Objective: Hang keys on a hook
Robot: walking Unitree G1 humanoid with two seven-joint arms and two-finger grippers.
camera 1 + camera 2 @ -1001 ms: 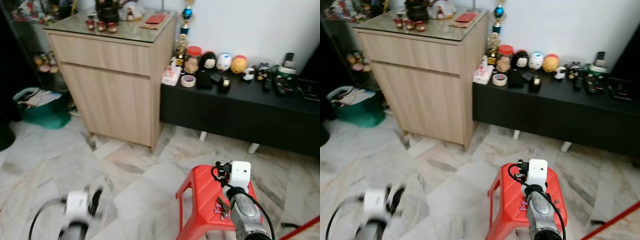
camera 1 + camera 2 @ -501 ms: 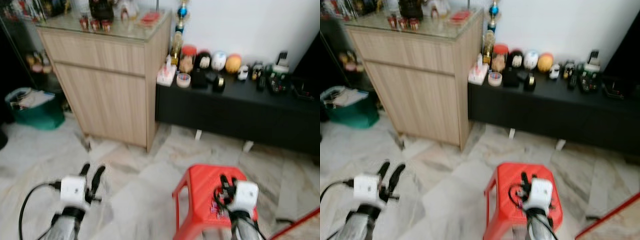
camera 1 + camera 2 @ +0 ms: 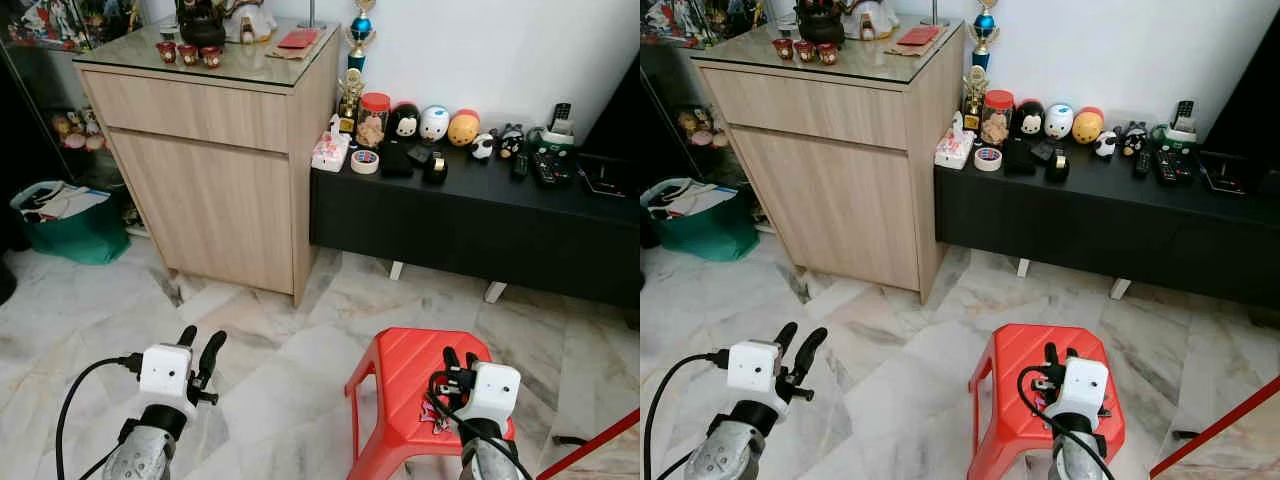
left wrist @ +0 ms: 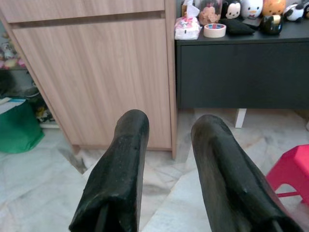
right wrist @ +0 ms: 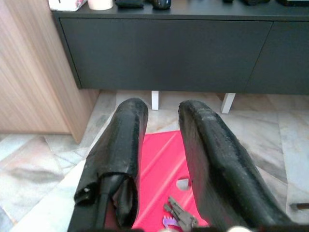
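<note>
Keys (image 5: 181,217), a small dark metal bunch with a purple tag, lie on the top of a red plastic stool (image 3: 395,385), near its front edge. The right claw (image 5: 161,121) hangs well above the stool with its two black fingers apart and nothing between them. The keys are right under it. The left claw (image 4: 166,130) is over the marble floor (image 3: 270,340), well away from the stool. It is open too and holds nothing.

The step now looks like picking up the keys. To do it well, the right claw should go straight down with one finger on each side of the bunch, then close slowly. The keys lie flat, so the fingertips must almost touch the stool top. I cannot see a hook near the tall light wooden cabinet (image 3: 225,170) or the low black bench (image 3: 480,225).
</note>
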